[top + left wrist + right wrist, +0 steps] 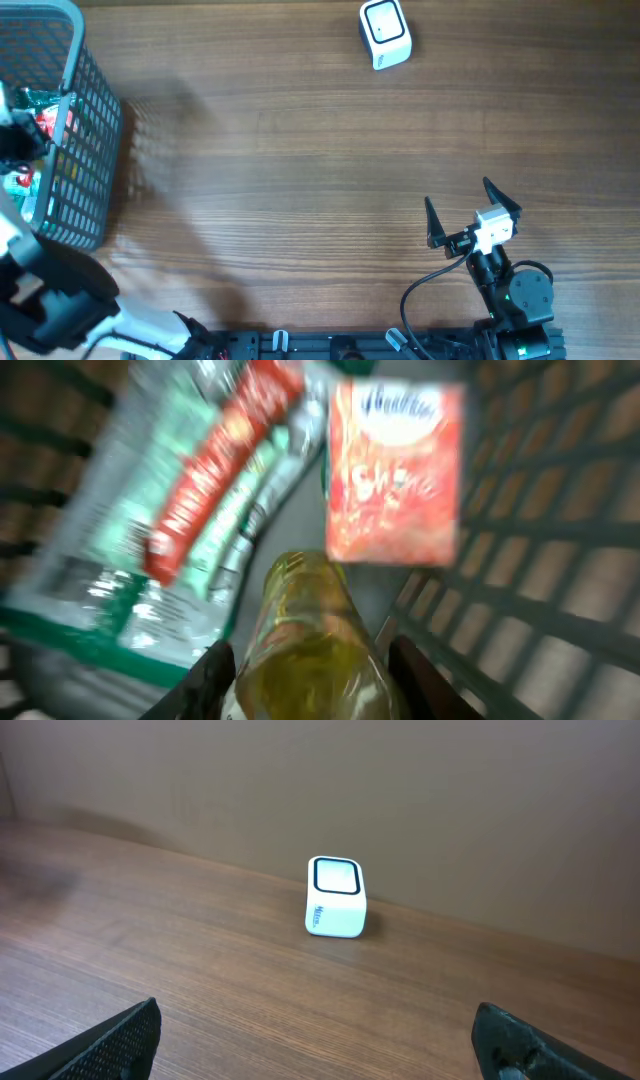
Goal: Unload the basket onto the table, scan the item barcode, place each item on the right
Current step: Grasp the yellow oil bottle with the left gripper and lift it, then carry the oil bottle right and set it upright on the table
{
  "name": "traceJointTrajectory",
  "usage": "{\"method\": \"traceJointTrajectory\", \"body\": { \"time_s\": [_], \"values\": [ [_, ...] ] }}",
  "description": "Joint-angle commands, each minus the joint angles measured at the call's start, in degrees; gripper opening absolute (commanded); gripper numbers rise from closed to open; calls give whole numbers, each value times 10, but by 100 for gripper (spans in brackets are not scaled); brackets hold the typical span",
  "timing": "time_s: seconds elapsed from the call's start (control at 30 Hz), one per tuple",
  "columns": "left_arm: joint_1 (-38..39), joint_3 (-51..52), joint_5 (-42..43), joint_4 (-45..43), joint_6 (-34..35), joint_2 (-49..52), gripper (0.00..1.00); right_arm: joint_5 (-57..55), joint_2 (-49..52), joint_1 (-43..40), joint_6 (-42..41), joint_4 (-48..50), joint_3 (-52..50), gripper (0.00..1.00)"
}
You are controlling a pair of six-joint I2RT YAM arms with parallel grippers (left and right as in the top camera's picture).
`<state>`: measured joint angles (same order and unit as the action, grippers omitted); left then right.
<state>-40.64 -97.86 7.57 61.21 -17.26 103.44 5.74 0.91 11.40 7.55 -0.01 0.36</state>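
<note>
Yellow bottle, clamped by the left end effector, lies in the basket beside snack packets, while the right end effector hangs spread wide over the counter, facing the white scanner.

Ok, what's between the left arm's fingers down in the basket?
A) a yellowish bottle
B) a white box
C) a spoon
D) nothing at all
A: the left wrist view shows a yellowish bottle sitting between the fingers of the left gripper, inside the basket and next to a red packet.
</note>
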Motion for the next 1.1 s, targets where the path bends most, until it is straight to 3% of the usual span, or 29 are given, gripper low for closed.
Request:
{"method": "traceJointTrajectory", "body": {
  "time_s": [0.0,0.23,0.33,0.47,0.63,0.83,0.93,1.07],
  "values": [
    [-4,-56,7,-29,7,-104,35,-3,-3,-2,-1,3,-1,100],
    [16,-78,16,-120,149,-282,32,-3,-3,-2,-1,3,-1,100],
    [100,-78,20,-106,155,-314,32,-3,-3,-2,-1,3,-1,100],
    [240,-78,20,-92,214,-330,31,-3,-3,-2,-1,3,-1,100],
    [437,-78,-22,-61,242,-285,29,-3,-3,-2,-1,3,-1,100],
    [640,-78,-119,-92,251,-168,29,-3,-3,-2,-1,3,-1,100],
    [721,-68,-137,-155,251,-108,28,-3,-3,-2,-1,3,-1,100],
    [809,12,-137,-336,253,-40,27,-3,-3,-2,-1,3,-1,99]
  ]
}}
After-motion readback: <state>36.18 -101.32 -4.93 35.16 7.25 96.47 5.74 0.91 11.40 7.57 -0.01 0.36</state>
